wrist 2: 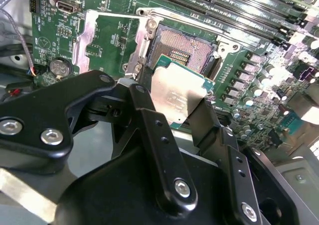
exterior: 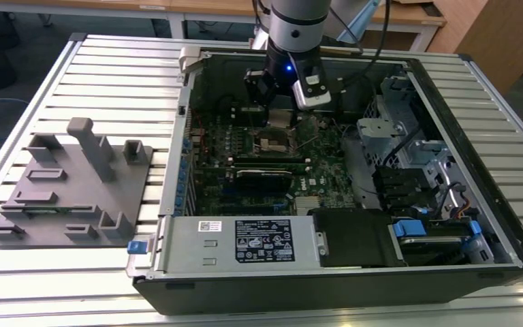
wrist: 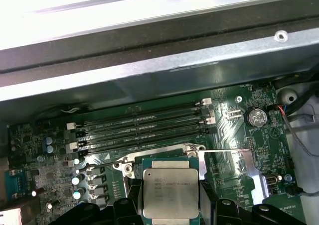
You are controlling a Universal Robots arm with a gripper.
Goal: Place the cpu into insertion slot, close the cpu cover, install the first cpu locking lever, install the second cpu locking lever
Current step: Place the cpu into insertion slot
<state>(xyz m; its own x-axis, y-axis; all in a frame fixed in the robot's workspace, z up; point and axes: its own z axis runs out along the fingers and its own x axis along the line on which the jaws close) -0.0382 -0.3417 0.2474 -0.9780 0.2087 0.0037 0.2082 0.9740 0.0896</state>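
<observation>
Well off from the hand, at the exterior view's left, a grey fixture block (exterior: 71, 184) sits on the slatted worktop (exterior: 107, 61), out of the way. Nearer, inside the open computer case (exterior: 479, 225), the hand (exterior: 284, 112) hangs over the motherboard, its two black fingers (wrist 2: 149, 130) clamped on opposite edges of the cpu (wrist 2: 177, 98). That edge grip probably keeps the chip's underside free to meet the contacts. The cpu rides metal top up, just above and partly over the insertion slot (wrist 2: 182, 48), and looks not yet seated. Beside the hand, the cpu cover (wrist 2: 107, 41) lies swung back on its hinge, which leaves the slot bare. A thin locking lever (wrist: 224, 150) stands just beyond the chip. The long memory slots (wrist: 144, 123) lie past the slot, close enough to crowd the fingers. Farther off, at the exterior view's right, stand the metal drive cages (exterior: 398, 129).
</observation>
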